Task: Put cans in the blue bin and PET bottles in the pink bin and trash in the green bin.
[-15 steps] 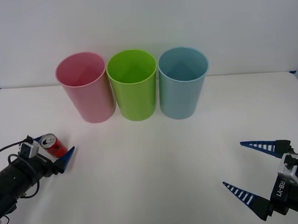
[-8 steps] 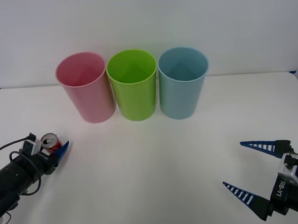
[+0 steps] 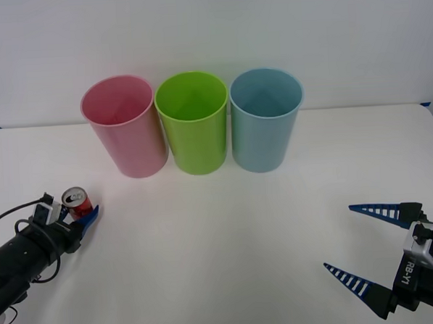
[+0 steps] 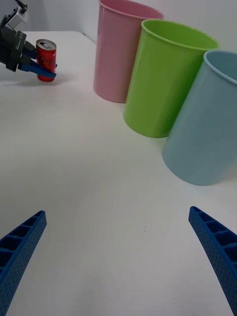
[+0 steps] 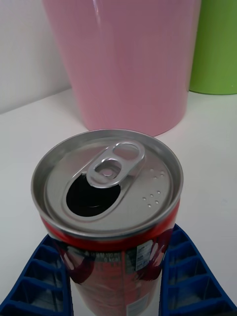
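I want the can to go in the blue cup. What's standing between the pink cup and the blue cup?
The green cup stands between the pink cup and the blue cup, in one row; the front view shows it best.

The left end effector [image 5: 116, 281] has its two blue ribbed fingers [image 5: 44, 276] pressed against either side of a small red aluminium drink can [image 5: 111, 207], which stands upright between them. The can's silver top faces the camera, its pull tab lifted back from an open, dark mouth. Beyond the can from the end effector stands a tall pink plastic cup-shaped bin [image 5: 126, 59] on the white tabletop [image 5: 29, 128]. Beside the pink one, part of a lime green plastic bin [image 5: 217, 44] shows at the edge.
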Tool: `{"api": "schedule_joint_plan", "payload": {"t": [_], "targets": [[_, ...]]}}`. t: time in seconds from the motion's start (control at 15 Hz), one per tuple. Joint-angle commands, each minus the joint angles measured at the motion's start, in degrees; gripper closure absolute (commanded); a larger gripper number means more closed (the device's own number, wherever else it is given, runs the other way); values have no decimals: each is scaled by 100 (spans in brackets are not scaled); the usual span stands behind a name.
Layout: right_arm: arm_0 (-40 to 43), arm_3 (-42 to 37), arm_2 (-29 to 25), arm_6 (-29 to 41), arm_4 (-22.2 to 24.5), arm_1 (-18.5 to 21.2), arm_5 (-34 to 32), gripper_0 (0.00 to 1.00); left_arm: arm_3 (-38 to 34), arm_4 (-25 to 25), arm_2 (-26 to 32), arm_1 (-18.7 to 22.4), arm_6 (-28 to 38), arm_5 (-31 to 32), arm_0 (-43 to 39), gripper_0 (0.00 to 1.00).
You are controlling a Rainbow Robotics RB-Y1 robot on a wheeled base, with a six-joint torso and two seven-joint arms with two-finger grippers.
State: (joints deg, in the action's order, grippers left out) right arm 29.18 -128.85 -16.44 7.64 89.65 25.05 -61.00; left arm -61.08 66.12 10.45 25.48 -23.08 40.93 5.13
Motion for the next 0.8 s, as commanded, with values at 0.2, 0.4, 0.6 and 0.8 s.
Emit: {"api": "schedule_joint_plan", "payload": {"t": [0.2, 0.4, 0.6, 0.8], "targets": [[0, 0, 0, 0, 0, 0, 0, 0, -9, -3, 9, 1, -3, 56, 59, 99], [0, 0, 0, 0, 0, 0, 0, 0, -9, -3, 45, 10, 32, 126, 94, 100], [0, 0, 0, 0, 0, 0, 0, 0, -9, -3, 106, 53, 58, 293, 103, 100], [0, 0, 0, 0, 0, 0, 0, 0, -36, 6, 229, 124, 155, 891, 103, 100]]}}
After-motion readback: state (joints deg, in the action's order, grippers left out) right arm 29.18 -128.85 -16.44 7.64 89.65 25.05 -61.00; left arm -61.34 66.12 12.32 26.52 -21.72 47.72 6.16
